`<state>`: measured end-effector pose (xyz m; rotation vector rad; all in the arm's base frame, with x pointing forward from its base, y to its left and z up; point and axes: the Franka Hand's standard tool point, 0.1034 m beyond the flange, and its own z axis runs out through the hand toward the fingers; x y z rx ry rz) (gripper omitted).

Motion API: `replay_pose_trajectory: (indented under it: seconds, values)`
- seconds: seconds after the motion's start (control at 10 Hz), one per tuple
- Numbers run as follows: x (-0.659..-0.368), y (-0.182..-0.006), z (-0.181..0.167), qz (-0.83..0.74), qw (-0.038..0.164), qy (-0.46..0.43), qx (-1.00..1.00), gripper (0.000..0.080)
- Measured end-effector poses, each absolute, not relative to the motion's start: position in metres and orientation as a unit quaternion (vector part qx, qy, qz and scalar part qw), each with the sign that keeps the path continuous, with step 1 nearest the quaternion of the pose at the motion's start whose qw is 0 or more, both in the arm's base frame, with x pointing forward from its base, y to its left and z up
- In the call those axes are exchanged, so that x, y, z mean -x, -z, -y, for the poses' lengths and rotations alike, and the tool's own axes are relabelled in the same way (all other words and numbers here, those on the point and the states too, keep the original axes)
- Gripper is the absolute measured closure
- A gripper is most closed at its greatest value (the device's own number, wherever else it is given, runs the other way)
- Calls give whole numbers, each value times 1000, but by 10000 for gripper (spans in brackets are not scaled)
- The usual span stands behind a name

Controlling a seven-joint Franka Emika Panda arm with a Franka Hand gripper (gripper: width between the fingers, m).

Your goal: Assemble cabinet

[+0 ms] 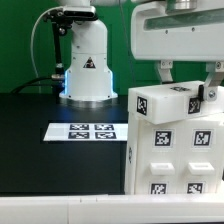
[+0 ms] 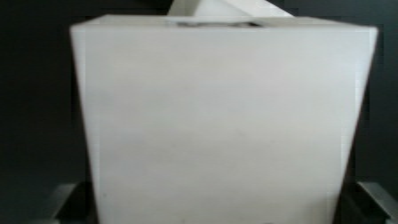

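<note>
The cabinet point(image 1: 175, 140) is a large white box with black-and-white tags on its panelled faces. It stands at the exterior view's right, near the table's front edge. My gripper point(image 1: 188, 85) comes down on it from above, with one finger on each side of its top. In the wrist view the cabinet point(image 2: 205, 110) fills the frame as a plain white face. The dark fingers point(image 2: 68, 200) press against its two sides, so the gripper point(image 2: 210, 205) is shut on it. Its hollow inside, divider and peg are hidden.
The marker board point(image 1: 88, 131) lies flat on the black table, to the cabinet's left in the exterior view. The arm's white base point(image 1: 88, 65) stands behind it, with a cable at its side. A small white part point(image 2: 222, 10) shows past the cabinet's far edge.
</note>
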<state>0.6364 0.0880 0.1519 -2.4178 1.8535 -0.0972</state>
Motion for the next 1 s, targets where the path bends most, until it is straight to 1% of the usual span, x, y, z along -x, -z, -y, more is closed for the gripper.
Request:
replay_pose_trajectory:
  seconds: [0.1,0.3,0.6,0.7,0.8,0.9,1.0]
  values:
    - [-637,-152,-89,-650,55,29,757,241]
    - [-637,-151,-89,-718,65,25,692,241]
    - [-638,-152,-89,-755,67,23,652,241]
    - [-637,-151,-90,-752,66,23,656,196]
    - [-636,-151,-92,-746,66,21,662,196]
    - [-634,-156,-97,-733,64,17,677,55]
    - [-632,-166,-101,-721,65,14,689,11]
